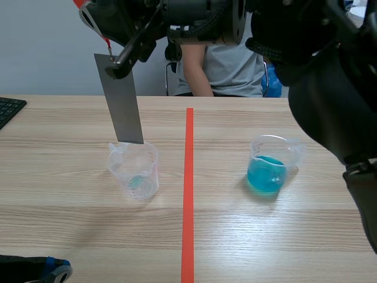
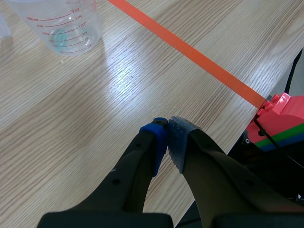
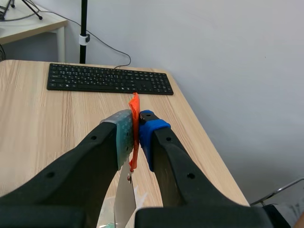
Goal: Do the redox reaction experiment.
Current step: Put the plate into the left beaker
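A grey metal strip (image 1: pixel 121 100) hangs upright from an orange-red cord (image 1: pixel 106 40). Its lower end is at the rim of the left clear beaker (image 1: pixel 134 171), which holds only a trace of blue at the bottom. My right gripper (image 1: pixel 88 9), raised across the top, is shut on the cord (image 3: pixel 135 114), and the strip (image 3: pixel 124 199) dangles under the fingers. A second beaker (image 1: pixel 268 165) with blue liquid stands right of the tape line. My left gripper (image 1: pixel 56 272) rests low at the near left, shut on nothing (image 2: pixel 167 130), with the left beaker (image 2: pixel 66 23) well ahead of it.
A person in a grey shirt (image 1: pixel 224 65) sits across the table. A black keyboard (image 1: pixel 9 109) lies at the far left edge (image 3: pixel 109 78). An orange-red tape line (image 1: pixel 188 194) runs down the table's middle. A red, green and blue block (image 2: pixel 280 118) sits off the table's near edge.
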`<state>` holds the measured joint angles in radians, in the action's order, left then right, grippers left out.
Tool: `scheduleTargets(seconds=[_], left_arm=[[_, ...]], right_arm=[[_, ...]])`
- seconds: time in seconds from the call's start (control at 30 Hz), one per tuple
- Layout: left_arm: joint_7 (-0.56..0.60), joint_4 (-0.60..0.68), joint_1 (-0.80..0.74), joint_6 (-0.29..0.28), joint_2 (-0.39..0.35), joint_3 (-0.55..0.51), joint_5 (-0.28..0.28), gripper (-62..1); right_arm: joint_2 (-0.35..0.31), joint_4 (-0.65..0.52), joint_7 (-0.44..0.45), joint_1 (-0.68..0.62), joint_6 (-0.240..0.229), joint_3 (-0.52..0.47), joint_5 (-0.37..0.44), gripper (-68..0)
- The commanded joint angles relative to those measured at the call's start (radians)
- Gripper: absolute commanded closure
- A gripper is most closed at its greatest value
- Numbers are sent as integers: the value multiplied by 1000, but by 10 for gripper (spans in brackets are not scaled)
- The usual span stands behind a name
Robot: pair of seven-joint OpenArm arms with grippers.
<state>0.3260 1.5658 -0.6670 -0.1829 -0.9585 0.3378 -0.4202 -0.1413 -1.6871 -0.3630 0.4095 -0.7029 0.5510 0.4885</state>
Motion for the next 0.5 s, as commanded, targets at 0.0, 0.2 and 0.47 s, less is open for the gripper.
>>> scheduleTargets(seconds=[0.0,0.2,0.47], left_arm=[[14,13,5,2,3,-3,-3,-31],[14,13,5,2,3,-3,-3,-31],[14,13,5,2,3,-3,-3,-31]], right_arm=[[1,12,35,23,7,-11,-4,-13],[5,92,130,24,6,11,-61,-13],[34,216,239,25,6,34,-158,-13]])
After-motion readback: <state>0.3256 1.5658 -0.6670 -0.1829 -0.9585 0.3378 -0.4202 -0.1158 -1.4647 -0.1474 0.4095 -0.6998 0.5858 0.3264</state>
